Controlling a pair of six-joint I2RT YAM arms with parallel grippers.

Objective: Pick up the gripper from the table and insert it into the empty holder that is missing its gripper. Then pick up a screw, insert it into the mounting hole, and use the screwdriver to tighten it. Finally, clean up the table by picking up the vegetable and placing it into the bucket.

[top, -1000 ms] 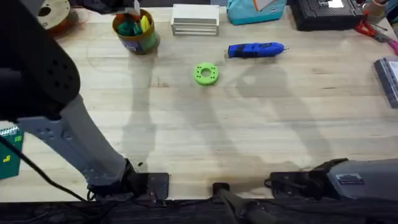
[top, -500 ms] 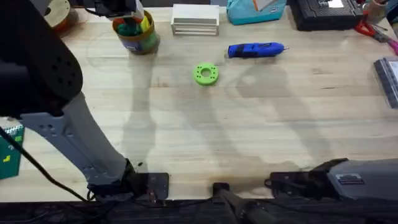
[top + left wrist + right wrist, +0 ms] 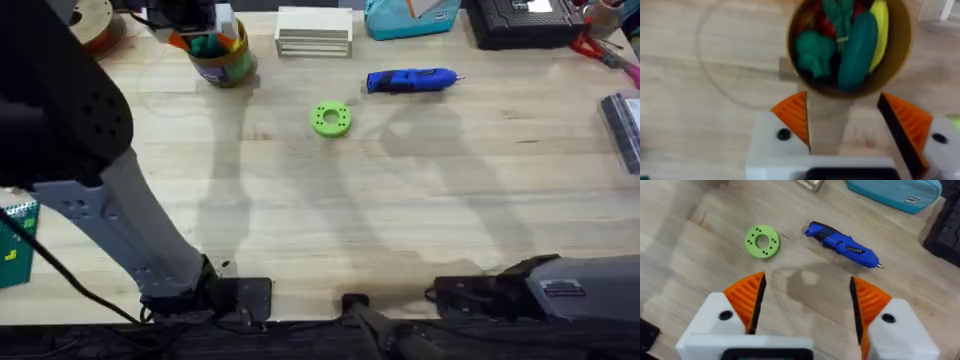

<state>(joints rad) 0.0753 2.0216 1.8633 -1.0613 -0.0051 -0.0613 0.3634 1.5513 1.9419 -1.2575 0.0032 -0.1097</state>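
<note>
The left hand (image 3: pixel 842 117) is being held spread apart over the bucket (image 3: pixel 900 55) at upper left, the vegetable (image 3: pixel 858 50) lying inside; the right hand (image 3: pixel 807 300) is also being held apart.

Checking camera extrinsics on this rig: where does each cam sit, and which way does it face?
Overhead: above the arm bases, looking down and forward over the table; left arm large at left.
Left wrist: on the left arm, looking down into the bucket, dark green vegetable inside; open left claw.
Right wrist: on the right arm, facing screwdriver and green disc; open right claw.
Shared: overhead and right wrist both show screwdriver and disc.
</note>
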